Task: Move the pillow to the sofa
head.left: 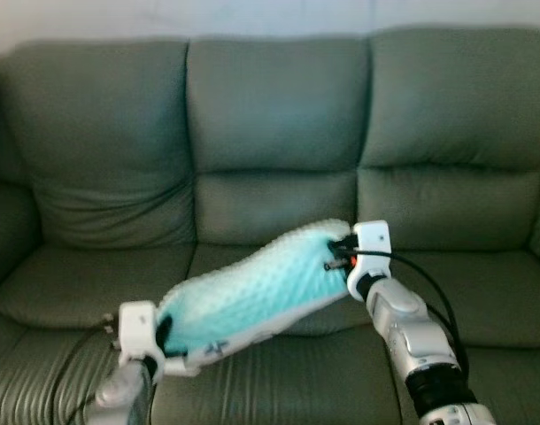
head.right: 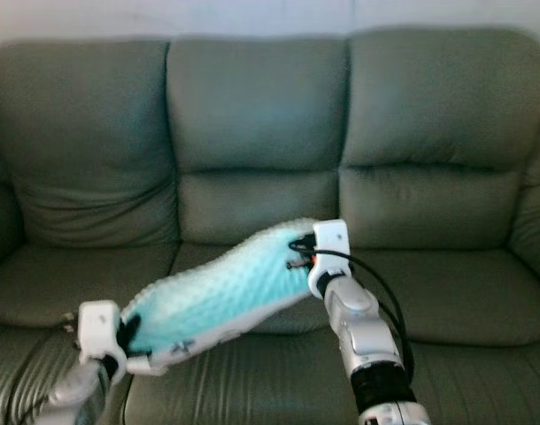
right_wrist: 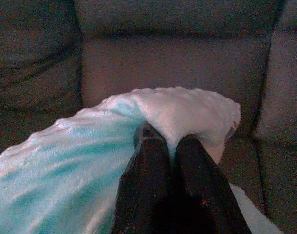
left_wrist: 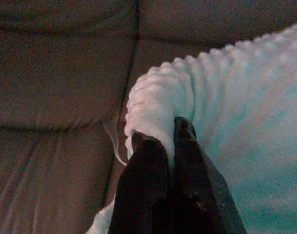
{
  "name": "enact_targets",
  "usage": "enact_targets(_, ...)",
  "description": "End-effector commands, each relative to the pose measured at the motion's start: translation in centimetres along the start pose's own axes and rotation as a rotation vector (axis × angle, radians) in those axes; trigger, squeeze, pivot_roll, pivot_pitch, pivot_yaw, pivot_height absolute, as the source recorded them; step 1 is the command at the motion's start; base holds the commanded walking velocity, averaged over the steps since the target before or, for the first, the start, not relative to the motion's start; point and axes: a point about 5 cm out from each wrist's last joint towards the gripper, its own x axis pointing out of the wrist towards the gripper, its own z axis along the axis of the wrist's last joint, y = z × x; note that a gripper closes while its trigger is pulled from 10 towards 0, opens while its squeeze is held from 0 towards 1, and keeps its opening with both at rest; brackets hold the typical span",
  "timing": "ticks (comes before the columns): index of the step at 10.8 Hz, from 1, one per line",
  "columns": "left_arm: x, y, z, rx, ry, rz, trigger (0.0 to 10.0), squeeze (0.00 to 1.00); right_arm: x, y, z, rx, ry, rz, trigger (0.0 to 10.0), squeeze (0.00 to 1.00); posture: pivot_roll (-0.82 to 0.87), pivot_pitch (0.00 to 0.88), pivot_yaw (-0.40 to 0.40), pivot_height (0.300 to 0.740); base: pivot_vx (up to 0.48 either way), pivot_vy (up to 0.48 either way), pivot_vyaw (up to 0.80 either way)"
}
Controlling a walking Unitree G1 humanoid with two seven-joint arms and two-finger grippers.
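Above the middle seat of the green sofa (head.left: 279,115) a bumpy aqua-and-white pillow (head.left: 252,297) is held tilted, its corners seen in the wrist views pinched by the left gripper (left_wrist: 164,139) and right gripper (right_wrist: 169,139).

A big sofa (head.left: 270,133) is taking up almost the whole picture. It is dark grey-green and looks like soft leather. Three back cushions (head.left: 274,106) are standing side by side across the top of the frame, puffy and a little wrinkled. Three seat cushions (head.left: 84,283) are lying below them, running from the left edge to the right edge. A fat armrest (head.left: 4,230) is showing at the left edge, and a bit of another one is peeking in at the right edge. A pale wall (head.left: 252,16) is showing in a thin strip along the very top. Soft, dim light is falling on the sofa.
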Motion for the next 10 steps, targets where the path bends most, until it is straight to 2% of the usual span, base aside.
enact_targets(1,0.0,0.7,-0.1,0.056,0.002,0.001,10.0,0.0,0.2,-0.8,0.9,0.013,-0.04,-0.042,10.0,0.0,-0.24,0.019,0.047,0.74,0.0,0.0,0.0)
enact_targets(3,0.6,0.9,-0.3,0.055,0.019,0.02,10.0,0.0,-0.3,-2.2,-1.6,0.007,0.046,-0.089,10.0,0.0,-0.24,0.044,0.05,0.74,0.0,0.0,0.0)
enact_targets(4,1.3,0.4,0.1,0.075,0.019,-0.003,10.0,0.0,-1.0,-3.1,-3.3,0.038,0.095,-0.138,10.0,0.0,-0.25,0.067,0.056,0.74,0.0,0.0,0.0)
enact_targets(6,1.6,-0.3,0.3,0.111,0.014,-0.031,10.0,0.0,-1.7,-3.3,-4.3,0.033,0.114,-0.143,10.0,0.0,-0.26,0.101,0.07,0.74,0.0,0.0,0.0)
enact_targets(7,2.2,-1.5,0.8,0.139,-0.006,-0.073,10.0,0.0,-3.2,-3.8,-6.2,0.039,0.146,-0.166,10.0,0.0,-0.28,0.162,0.103,0.74,0.0,0.0,0.0)
enact_targets(9,2.5,-2.3,1.2,0.18,-0.031,-0.066,10.0,0.0,-3.9,-3.9,-6.7,0.028,0.121,-0.183,10.0,0.0,-0.28,0.208,0.122,0.74,0.0,0.0,0.0)
enact_targets(10,2.7,-2.4,1.6,0.161,-0.045,-0.049,10.0,0.0,-3.8,-3.9,-6.6,0.007,0.103,-0.206,10.0,0.0,-0.28,0.232,0.129,0.74,0.0,0.0,0.0)
